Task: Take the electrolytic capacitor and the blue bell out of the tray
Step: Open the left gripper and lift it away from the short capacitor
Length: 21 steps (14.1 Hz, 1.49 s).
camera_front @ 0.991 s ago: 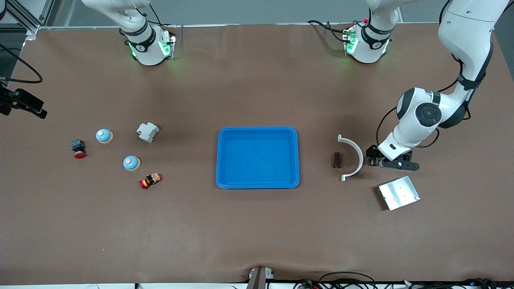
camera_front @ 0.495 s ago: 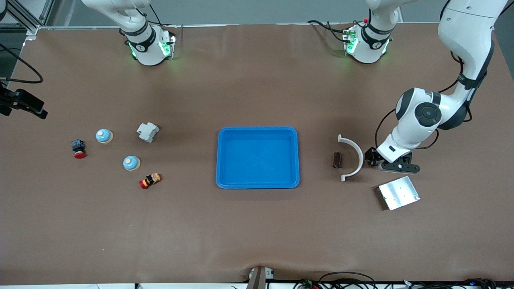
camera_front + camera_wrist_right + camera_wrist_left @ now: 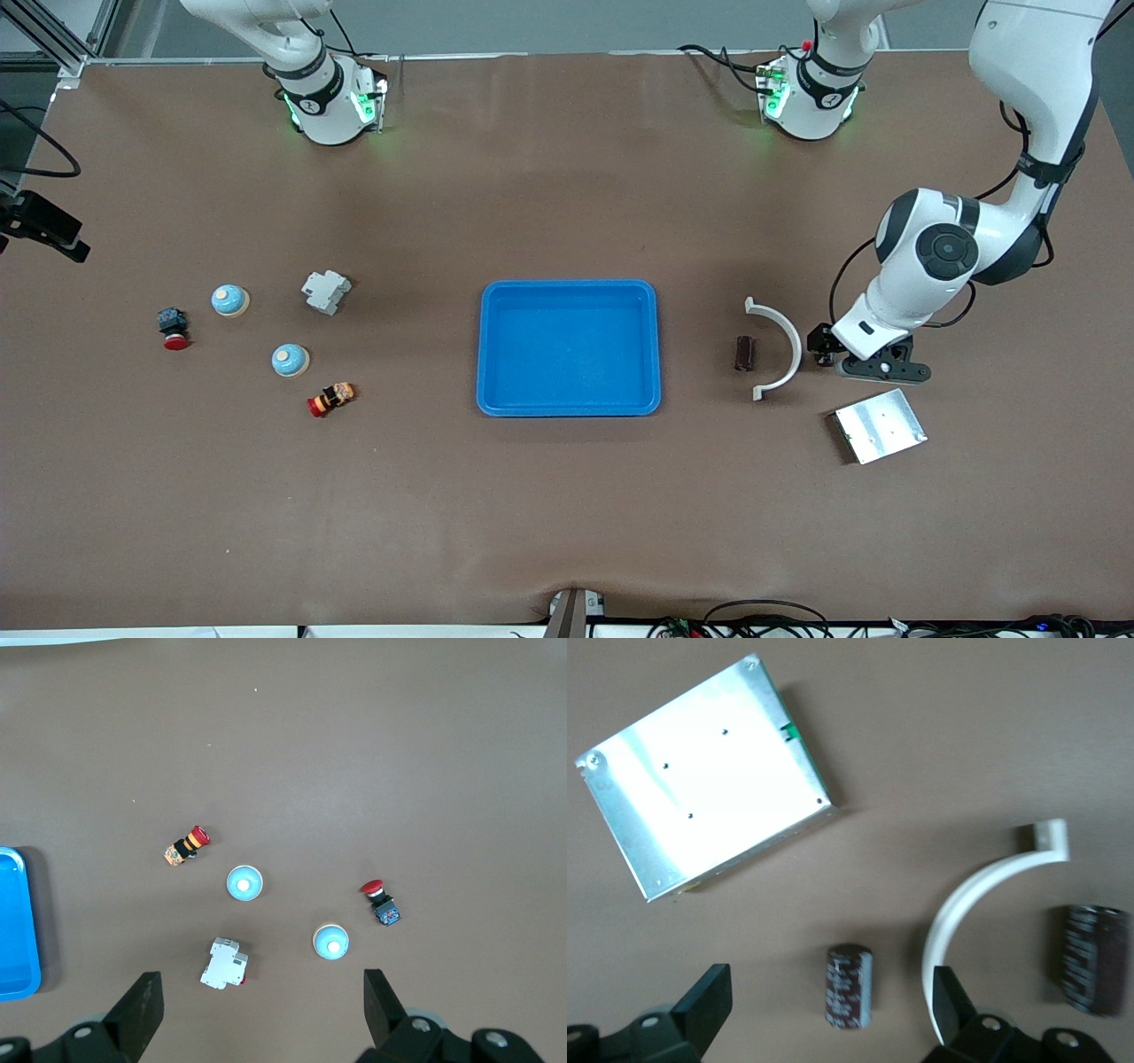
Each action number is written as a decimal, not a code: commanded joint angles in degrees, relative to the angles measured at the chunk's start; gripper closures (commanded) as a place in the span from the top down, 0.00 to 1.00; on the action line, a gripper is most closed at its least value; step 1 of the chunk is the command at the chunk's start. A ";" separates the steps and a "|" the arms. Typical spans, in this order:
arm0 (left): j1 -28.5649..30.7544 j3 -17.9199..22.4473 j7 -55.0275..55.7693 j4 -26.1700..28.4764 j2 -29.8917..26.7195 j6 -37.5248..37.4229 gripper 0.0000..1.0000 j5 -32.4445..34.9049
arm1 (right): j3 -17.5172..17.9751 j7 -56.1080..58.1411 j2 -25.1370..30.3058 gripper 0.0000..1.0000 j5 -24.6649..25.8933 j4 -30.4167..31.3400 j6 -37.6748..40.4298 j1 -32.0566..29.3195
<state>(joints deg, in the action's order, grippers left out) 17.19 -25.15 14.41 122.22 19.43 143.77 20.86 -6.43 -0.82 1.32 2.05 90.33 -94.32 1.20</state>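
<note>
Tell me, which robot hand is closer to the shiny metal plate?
Left. The left gripper, open, is low beside the metal plate. The right gripper, open, is high over the bells' end.

Two dark capacitors lay on their sides: one (image 3: 745,352) inside the white arc's curve, another (image 3: 850,986) hidden under the left wrist. Two pale-blue dome bells (image 3: 229,300) and (image 3: 290,360) sat upright toward the right arm's end.
</note>
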 commanded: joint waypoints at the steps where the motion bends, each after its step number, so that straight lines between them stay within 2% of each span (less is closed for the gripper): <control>1: 0.38 -3.06 0.70 -4.52 -2.38 -8.56 1.00 -3.88 | 0.63 -0.50 -0.62 1.00 -1.08 -1.47 0.37 -0.85; 4: 0.47 -4.12 0.27 -9.97 -3.09 -17.36 1.00 -5.55 | 0.63 -0.50 -1.76 1.00 -1.17 -2.78 0.37 -0.94; 7: 0.21 -4.81 0.26 -15.15 -3.17 -20.88 1.00 -10.65 | 0.72 -0.50 -1.94 1.00 -1.17 -2.88 0.37 -0.85; 10: 0.56 -5.52 -0.26 -17.45 -4.75 -25.63 1.00 -11.62 | 0.72 -0.50 -2.03 1.00 -1.17 -2.88 0.46 -0.68; 12: 0.56 -5.35 -0.35 -18.85 -5.90 -26.17 1.00 -13.90 | 0.72 -0.50 -2.03 1.00 -1.17 -2.88 0.28 -0.85; 15: 0.82 -5.17 -0.26 -19.13 -10.46 -29.67 1.00 -14.09 | 0.72 -0.50 -2.03 1.00 -1.17 -2.88 0.46 -0.68; 16: -0.13 -4.30 -0.52 -19.39 -11.60 -31.43 1.00 -14.78 | 0.72 -0.50 -2.03 1.00 -1.17 -2.88 0.37 -0.68; 17: -4.41 0.49 -1.40 -19.39 -13.18 -32.92 1.00 -15.66 | 0.72 -0.50 -2.03 1.00 -1.17 -2.88 0.46 -0.59; 18: -9.76 7.15 -2.19 -19.13 -14.85 -33.98 1.00 -17.06 | 0.72 -0.50 -2.03 1.00 -1.17 -2.88 0.46 -0.59; 19: -10.59 8.87 -4.55 -19.13 -15.91 -34.69 1.00 -18.64 | 0.72 -0.50 -2.03 1.00 -1.26 -2.88 0.46 -0.76; 21: -10.60 9.77 -8.16 -19.21 -17.40 -36.18 1.00 -19.71 | 0.72 -0.50 -2.03 1.00 -1.17 -2.88 0.63 -0.76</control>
<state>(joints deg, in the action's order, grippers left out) 7.38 -17.21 9.66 102.29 4.54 109.37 2.93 -6.21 -0.82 -0.07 1.93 88.90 -94.43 1.21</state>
